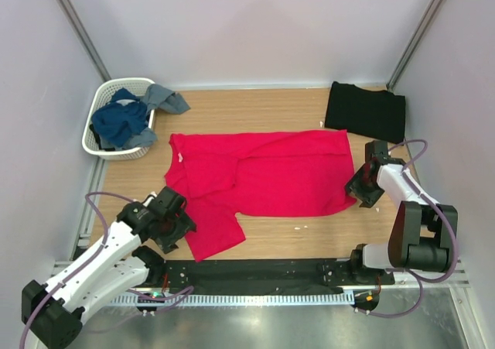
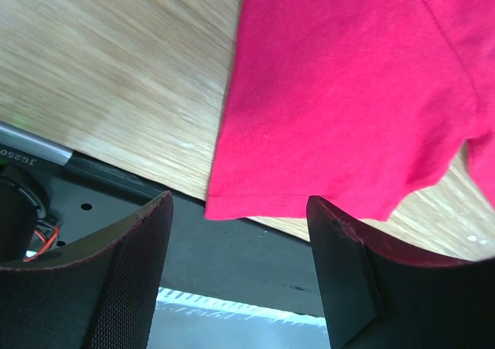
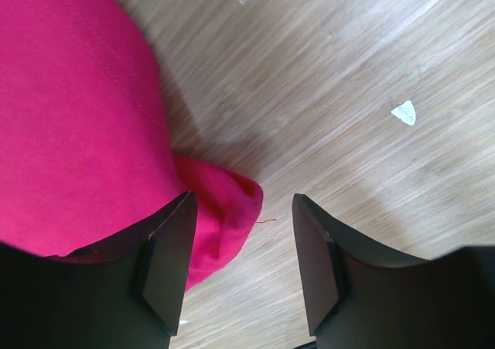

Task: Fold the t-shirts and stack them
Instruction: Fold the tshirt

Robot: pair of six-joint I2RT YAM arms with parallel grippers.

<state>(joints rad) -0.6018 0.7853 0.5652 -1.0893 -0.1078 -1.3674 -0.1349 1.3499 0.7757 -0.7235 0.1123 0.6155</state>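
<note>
The crimson red t-shirt point(image 1: 263, 175) lies spread on the wooden table, its left part folded with one flap reaching the near edge. The black t-shirt point(image 1: 365, 111) lies folded at the back right. My left gripper point(image 1: 176, 219) is open and empty beside the red flap's left edge; in the left wrist view the red hem point(image 2: 340, 109) lies just beyond my fingertips point(image 2: 151, 233). My right gripper point(image 1: 362, 188) is open and empty at the shirt's right edge; the right wrist view shows a bunched red corner point(image 3: 224, 210) between the jaws, untouched.
A white lattice basket point(image 1: 104, 101) with blue and grey clothes stands at the back left. A black strip point(image 1: 255, 272) and metal rail run along the near edge. Small white scraps point(image 3: 404, 113) lie on the wood.
</note>
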